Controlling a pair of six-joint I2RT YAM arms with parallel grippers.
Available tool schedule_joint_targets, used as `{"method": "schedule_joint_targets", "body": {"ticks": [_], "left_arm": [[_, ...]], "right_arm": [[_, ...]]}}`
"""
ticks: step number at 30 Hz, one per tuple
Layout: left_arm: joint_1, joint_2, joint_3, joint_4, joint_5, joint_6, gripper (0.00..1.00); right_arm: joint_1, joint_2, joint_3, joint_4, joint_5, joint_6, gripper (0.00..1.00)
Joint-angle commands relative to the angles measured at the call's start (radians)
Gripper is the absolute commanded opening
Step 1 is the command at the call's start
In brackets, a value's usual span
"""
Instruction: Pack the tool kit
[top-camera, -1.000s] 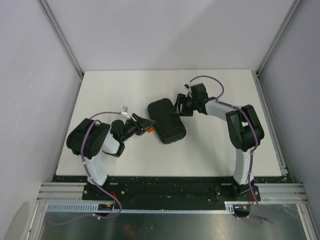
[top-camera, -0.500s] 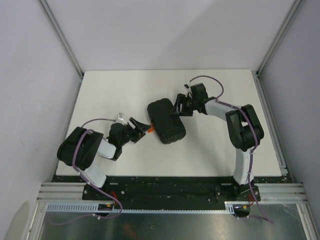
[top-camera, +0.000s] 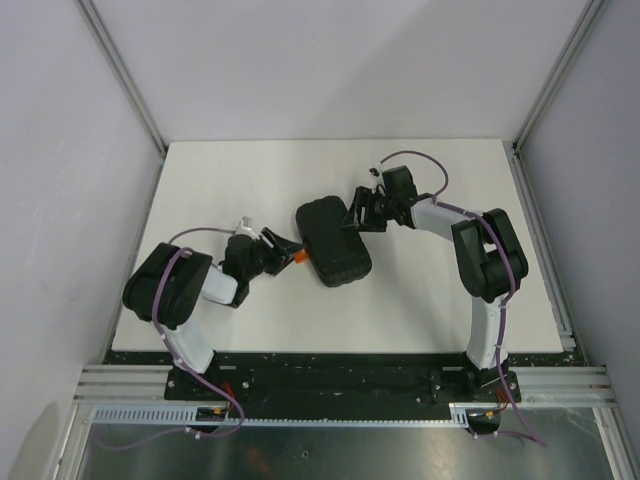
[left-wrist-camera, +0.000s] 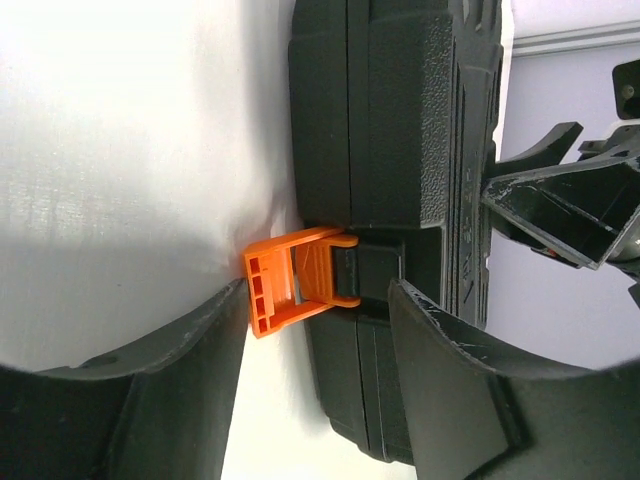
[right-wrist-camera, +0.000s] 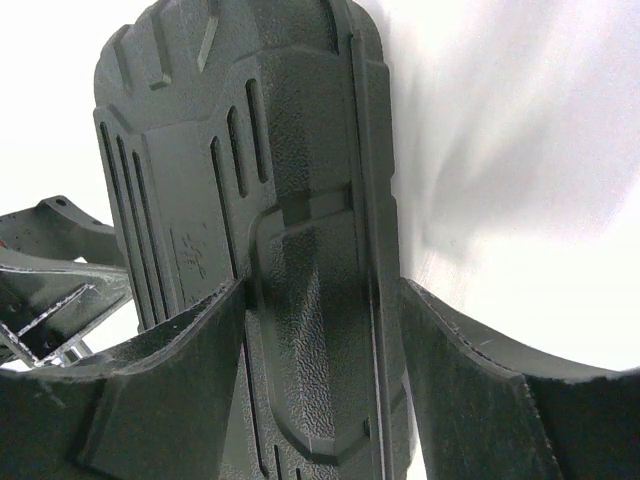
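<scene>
The right pincer (top-camera: 352, 215) pinches the closed tool kit (top-camera: 335, 245) on the tabletop (top-camera: 250, 180), while the left pincer (left-wrist-camera: 318, 292) stands spread around its orange latch (left-wrist-camera: 290, 278).

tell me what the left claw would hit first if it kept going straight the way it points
Most likely the orange latch, flipped out from the closed black case and sitting between the open jaws of the left claw. The case wall is right behind it, though depth is unclear.

We see the black, grainy plastic case (top-camera: 333, 243) lying flat and shut near the middle of the table (top-camera: 250, 180), its long axis slightly askew. The orange latch (top-camera: 299, 257) on its left side stands swung out, undone.
</scene>
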Motion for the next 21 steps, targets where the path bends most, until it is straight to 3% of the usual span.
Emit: {"method": "schedule_joint_targets", "body": {"ticks": [1,21], "left_arm": [[-0.016,-0.062,0.014,0.006,0.016,0.008,0.6],[-0.028,-0.098,0.032,0.01,0.037,-0.009,0.63]], "right_arm": [[0.016,0.086,-0.044,-0.174,0.082,-0.075,0.65],[0.025,0.102,-0.044,-0.182,0.097,-0.074,0.65]]}}
